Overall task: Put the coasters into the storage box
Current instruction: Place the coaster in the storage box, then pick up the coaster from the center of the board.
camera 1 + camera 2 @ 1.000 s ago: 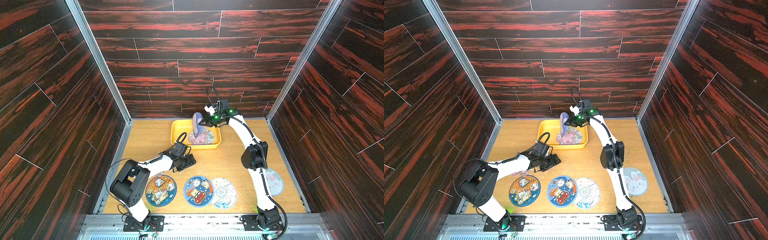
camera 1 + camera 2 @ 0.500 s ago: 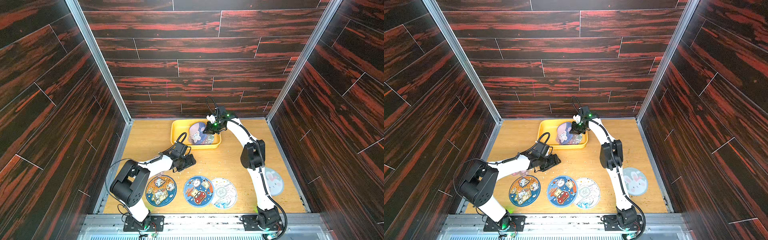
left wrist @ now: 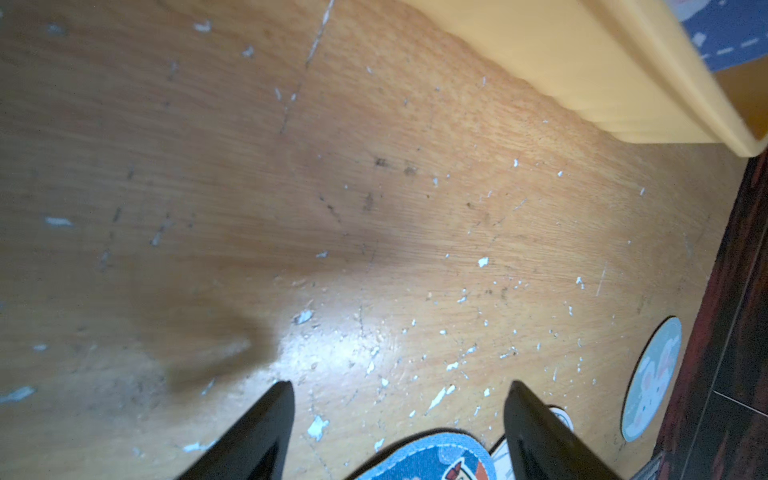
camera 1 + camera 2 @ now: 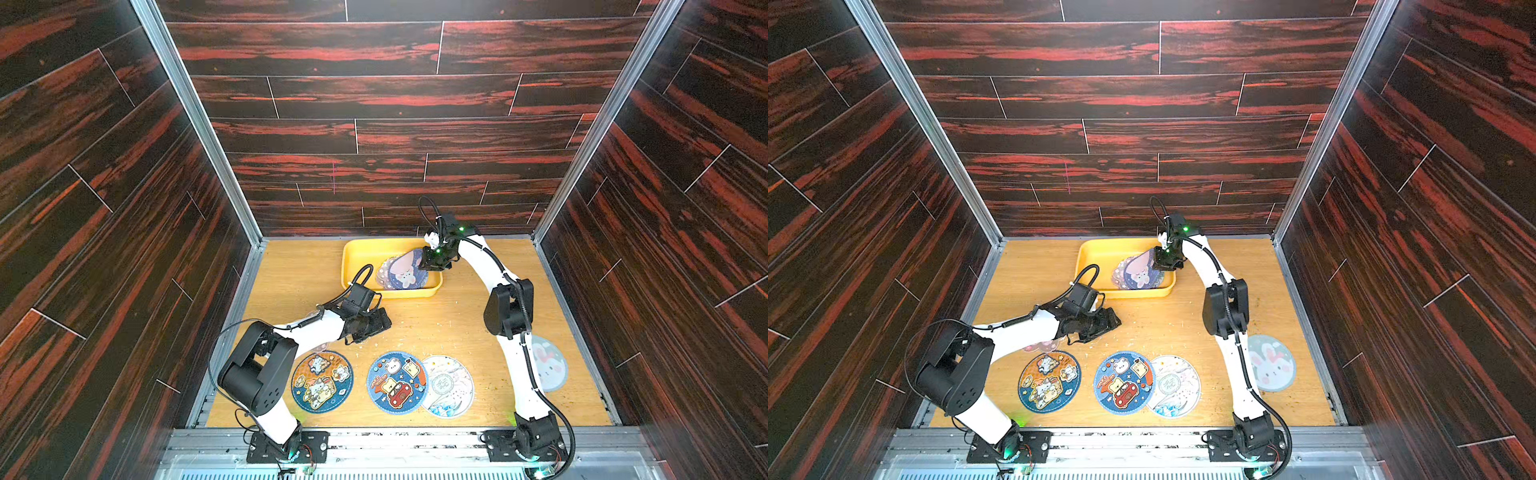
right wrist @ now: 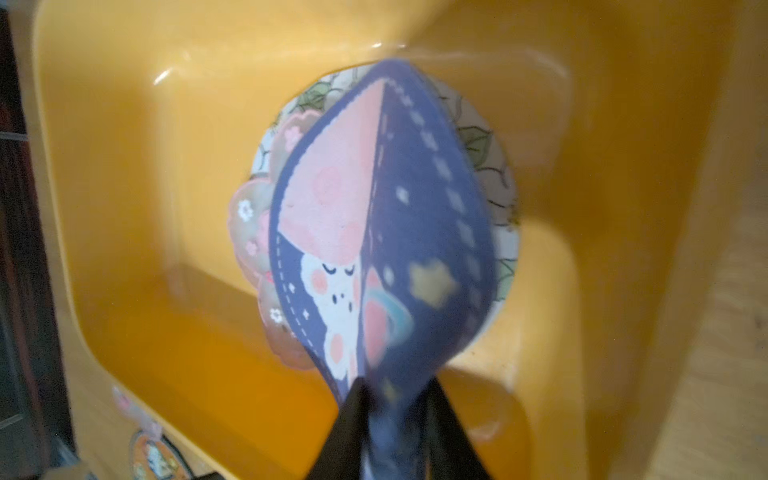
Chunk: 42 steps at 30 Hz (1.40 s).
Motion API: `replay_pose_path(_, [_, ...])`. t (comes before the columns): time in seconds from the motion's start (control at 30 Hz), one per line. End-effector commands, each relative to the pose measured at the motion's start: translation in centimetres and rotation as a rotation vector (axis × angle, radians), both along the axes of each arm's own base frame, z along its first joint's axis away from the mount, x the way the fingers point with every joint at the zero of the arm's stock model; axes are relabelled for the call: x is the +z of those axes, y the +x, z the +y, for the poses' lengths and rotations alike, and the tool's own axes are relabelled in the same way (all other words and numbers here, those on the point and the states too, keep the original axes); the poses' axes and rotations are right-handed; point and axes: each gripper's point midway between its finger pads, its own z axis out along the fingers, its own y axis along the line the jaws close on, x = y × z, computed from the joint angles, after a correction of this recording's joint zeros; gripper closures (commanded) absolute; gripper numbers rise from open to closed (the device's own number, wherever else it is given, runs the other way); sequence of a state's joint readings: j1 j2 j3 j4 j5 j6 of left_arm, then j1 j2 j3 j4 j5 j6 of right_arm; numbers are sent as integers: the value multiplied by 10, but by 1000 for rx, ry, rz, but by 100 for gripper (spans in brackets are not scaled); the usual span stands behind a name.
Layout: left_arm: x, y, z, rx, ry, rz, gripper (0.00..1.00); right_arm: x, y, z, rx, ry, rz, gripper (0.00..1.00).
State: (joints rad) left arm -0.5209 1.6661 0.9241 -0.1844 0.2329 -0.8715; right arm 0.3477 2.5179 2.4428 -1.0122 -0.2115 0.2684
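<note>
Right end effector [image 5: 395,386] pinches the creased purple coaster [image 5: 382,232] by its edge, just ahead of it over the storage box [image 5: 124,166]. I'd release low so it flattens. Left end effector [image 3: 399,384] is spread, empty.

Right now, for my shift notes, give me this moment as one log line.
left claw: open, empty | right claw: purple coaster between jaws, over yellow box

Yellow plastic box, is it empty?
No, the yellow plastic storage box holds a round purple bunny coaster on top of other coasters.
</note>
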Motion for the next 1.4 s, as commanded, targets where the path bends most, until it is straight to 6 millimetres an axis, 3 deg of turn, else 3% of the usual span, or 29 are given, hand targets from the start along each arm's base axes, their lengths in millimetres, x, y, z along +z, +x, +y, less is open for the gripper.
replay_pose_path(0.0, [6,-5,9,10,19,-10,17,-4,-5,-3,25,-34,13,51])
replay_pose_path(0.07, [5,-8,11,9,28,-8,17,3,-9,-4,35,-39,6,40])
replay_pose_path(0.27, [4,-19,17,7,59,-3,17,32,-24,-12,33,-41,-36,30])
replay_pose_path(0.47, [2,-38,20,0,92,3,17,47,-70,-10,60,25,-5,28])
replay_pose_path(0.73, [-3,-73,26,-14,126,25,18,40,-161,-11,81,114,65,26])
replay_pose_path(1.0, [-11,-111,35,-13,147,54,19,22,-255,10,153,185,148,26])
replay_pose_path(1.2, [-17,-133,39,-15,157,69,21,0,-310,28,206,195,210,25])
replay_pose_path(1.37, [-20,-142,28,-32,157,64,23,-13,-336,34,220,183,242,26])
